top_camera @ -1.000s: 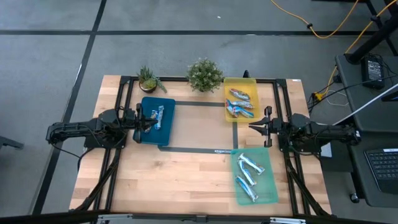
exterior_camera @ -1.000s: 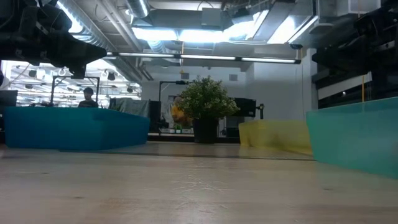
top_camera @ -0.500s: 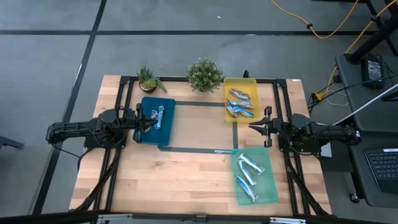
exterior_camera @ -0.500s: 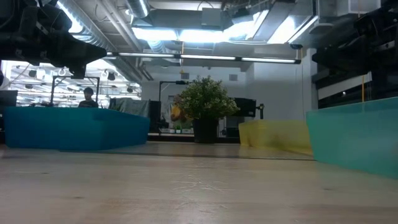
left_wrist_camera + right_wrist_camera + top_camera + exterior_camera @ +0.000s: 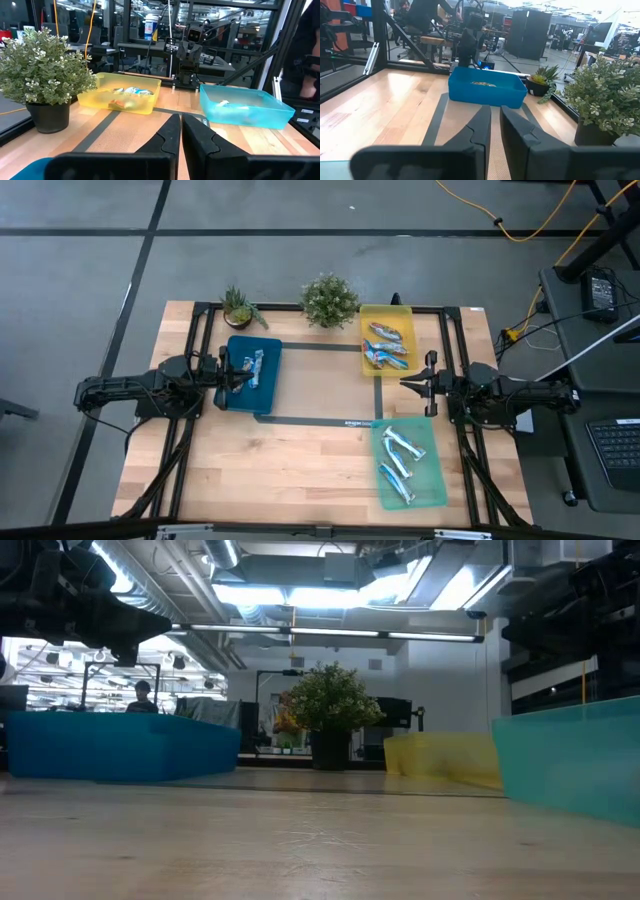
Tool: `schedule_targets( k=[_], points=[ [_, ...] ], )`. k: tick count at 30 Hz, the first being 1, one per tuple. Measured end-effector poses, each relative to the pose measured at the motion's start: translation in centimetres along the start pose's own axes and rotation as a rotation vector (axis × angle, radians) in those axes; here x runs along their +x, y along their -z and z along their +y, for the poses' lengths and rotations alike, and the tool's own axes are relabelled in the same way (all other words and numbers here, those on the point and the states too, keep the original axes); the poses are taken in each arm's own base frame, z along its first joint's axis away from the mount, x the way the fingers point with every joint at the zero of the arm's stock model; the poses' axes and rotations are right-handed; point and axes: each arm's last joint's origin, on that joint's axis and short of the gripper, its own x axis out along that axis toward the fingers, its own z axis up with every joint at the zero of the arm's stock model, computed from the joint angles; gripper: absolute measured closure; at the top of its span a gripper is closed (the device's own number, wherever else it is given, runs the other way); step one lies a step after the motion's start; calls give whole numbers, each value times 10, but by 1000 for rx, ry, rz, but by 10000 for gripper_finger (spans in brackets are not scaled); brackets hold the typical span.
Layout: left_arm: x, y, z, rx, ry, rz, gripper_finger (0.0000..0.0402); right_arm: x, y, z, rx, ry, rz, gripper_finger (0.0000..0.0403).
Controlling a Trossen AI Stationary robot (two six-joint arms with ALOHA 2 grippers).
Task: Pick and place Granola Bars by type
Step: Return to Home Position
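**Four Cameras, One Worktop**

The high view looks straight down from well above, taking in the whole worktop (image 5: 300,470) and both arms. The low view sits at surface height, facing level toward the bushy plant (image 5: 329,300) and the room behind. Each wrist view looks close past its own hand: the left hand (image 5: 180,117) faces the yellow tray (image 5: 122,95), the right hand (image 5: 495,109) the blue tray (image 5: 487,92). All four views share the plant.
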Motion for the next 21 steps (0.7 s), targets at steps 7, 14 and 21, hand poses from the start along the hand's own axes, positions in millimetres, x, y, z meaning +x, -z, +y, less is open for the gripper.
schedule_targets(
  k=[7,14,21],
  points=[
    [0,0,0,0,0,0,391,0,0,0,0,0,0,357],
    [0,0,0,0,0,0,391,0,0,0,0,0,0,357],
    [0,0,0,0,0,0,391,0,0,0,0,0,0,357]
  ],
)
